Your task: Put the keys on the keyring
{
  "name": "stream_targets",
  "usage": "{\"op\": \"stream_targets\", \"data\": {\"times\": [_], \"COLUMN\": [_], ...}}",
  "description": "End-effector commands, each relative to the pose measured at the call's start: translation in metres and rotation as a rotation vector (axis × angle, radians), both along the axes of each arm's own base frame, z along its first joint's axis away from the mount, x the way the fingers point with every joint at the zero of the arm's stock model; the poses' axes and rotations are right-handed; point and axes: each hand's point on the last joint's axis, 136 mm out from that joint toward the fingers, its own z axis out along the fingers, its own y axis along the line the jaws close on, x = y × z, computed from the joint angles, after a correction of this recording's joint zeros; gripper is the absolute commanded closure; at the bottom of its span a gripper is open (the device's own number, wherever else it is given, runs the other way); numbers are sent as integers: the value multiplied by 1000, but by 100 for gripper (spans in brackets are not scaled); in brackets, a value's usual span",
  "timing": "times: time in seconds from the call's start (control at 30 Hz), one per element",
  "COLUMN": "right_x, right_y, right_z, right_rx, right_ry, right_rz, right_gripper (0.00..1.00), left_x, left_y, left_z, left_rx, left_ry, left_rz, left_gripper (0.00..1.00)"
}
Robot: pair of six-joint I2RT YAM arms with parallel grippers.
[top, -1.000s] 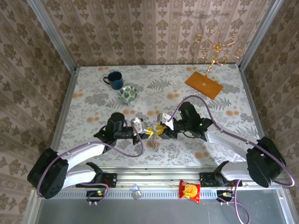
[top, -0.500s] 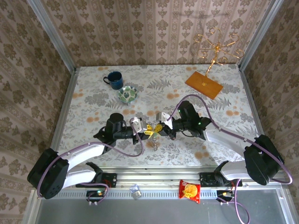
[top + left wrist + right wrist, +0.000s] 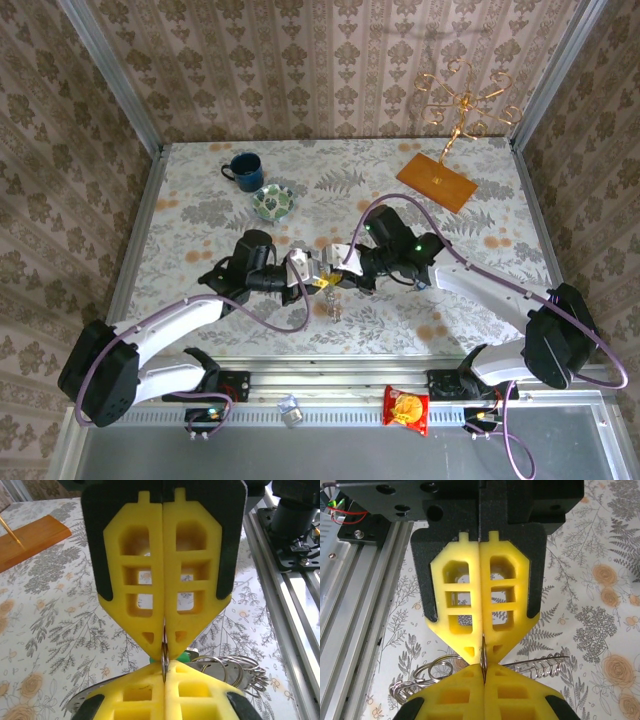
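Floral table [image 3: 200,215]; left fingers [image 3: 135,583] and right fingers [image 3: 457,578] pinch the keyring [image 3: 163,652]; left wrist view catches green tag [image 3: 186,655].

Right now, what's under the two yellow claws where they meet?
Small metal rings and a green bit. The left claw and right claw are both shut on a thin metal edge, and they cover the rest of it.

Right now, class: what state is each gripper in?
Left gripper: closed, pinching a thin metal piece edge-on.
Right gripper: closed on the same piece.
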Motion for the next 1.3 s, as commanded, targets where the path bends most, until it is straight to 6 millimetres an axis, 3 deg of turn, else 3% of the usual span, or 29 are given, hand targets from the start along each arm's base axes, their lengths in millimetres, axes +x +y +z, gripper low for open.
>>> {"op": "stream_targets", "data": {"times": [0.0,0.03,0.1,0.37,0.53,0.83,1.1,1.27], "right_x": [-10,-7,-1,5,7,0,8,5], "right_y": [6,5,1,-8,-9,-8,-15,-10], "right_z": [11,12,12,-2,-7,-9,-32,-26], "right_rx": [45,69,108,140,131,131,72,102], "right_ry": [26,30,50,109,129,163,188,205], "right_rz": [28,3,-50,-153,-179,-158,-210,-183], "right_gripper": [85,76,69,66,73,99,100,100], "left_x": [3,3,3,3,3,5,6,4], "left_y": [-1,-2,-2,-1,0,-1,-2,-4], "left_z": [10,10,10,7,4,6,6,5], "left_rx": [-13,-24,-46,-98,-97,-107,-134,-136], "left_ry": [-41,-39,-42,-27,-24,-31,-30,-25], "left_rz": [-12,-8,-1,27,32,39,47,34], "left_gripper": [100,100,100,100,100,100,100,100]}}
